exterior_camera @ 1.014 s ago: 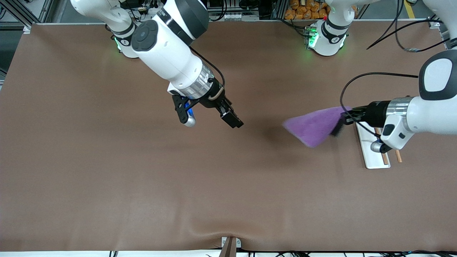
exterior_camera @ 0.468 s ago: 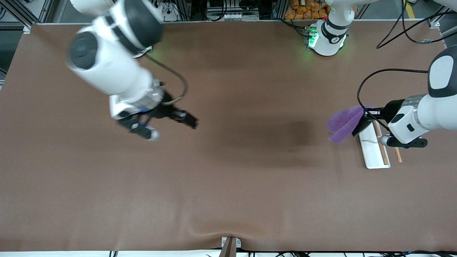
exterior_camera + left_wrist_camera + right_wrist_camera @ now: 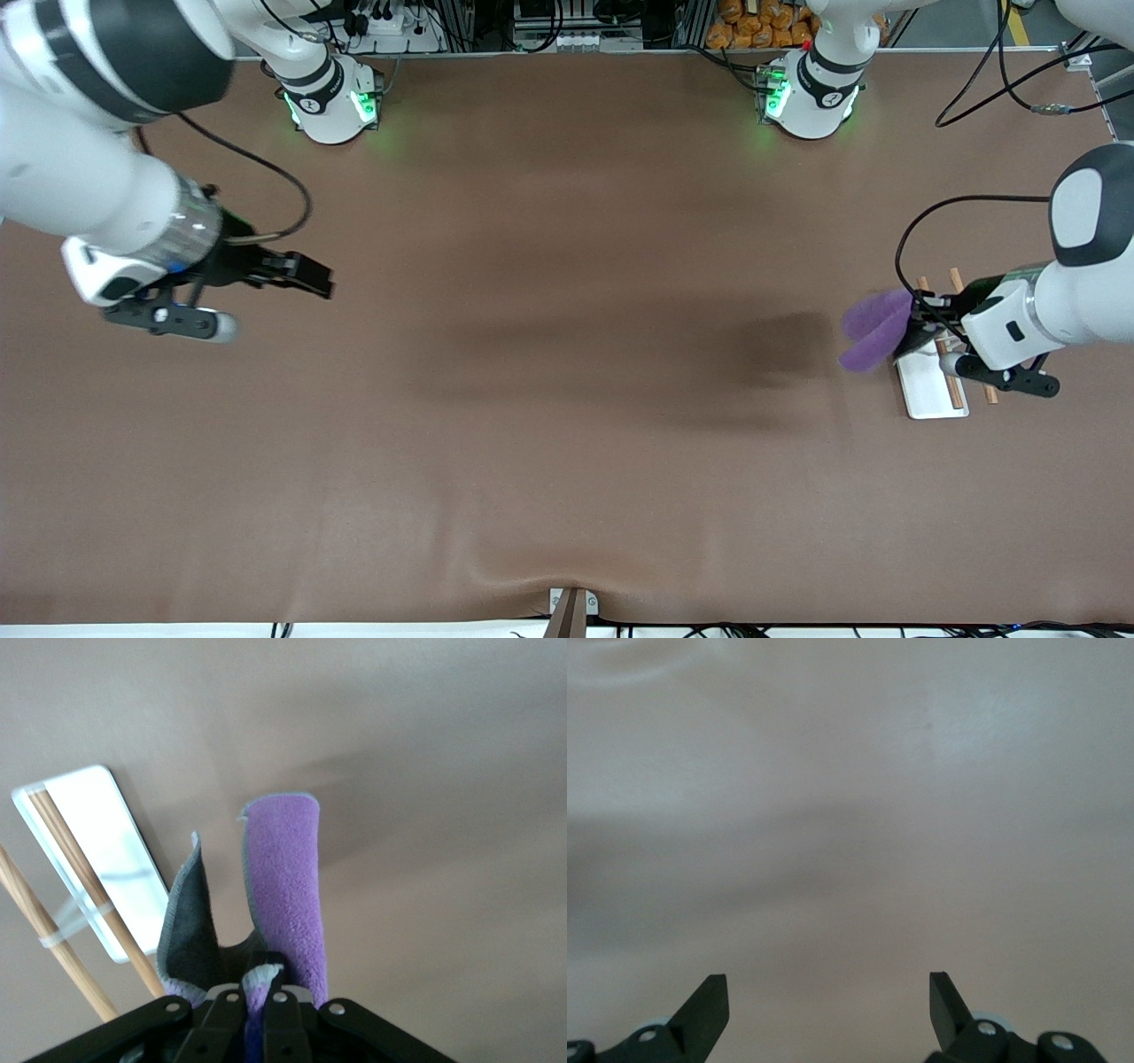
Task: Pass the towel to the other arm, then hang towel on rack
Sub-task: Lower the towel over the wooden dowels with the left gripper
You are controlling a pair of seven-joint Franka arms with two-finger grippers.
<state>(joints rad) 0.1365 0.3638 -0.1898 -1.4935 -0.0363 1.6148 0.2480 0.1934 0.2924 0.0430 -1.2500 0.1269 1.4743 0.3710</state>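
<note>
Now hanging: left gripper (image 3: 917,330) clamped on towel (image 3: 873,330), rack (image 3: 927,394) rods just beside fingertips. Lift cloth clear, then drape across both rods. Right gripper (image 3: 306,275) spread, moving away over bare table.

Even overhead light; soft shadows on the table (image 3: 567,354); right arm motion-blurred; wrist views hazy

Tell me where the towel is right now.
The towel hangs pinched in the left gripper, held up beside the rack at the left arm's end of the table.
</note>
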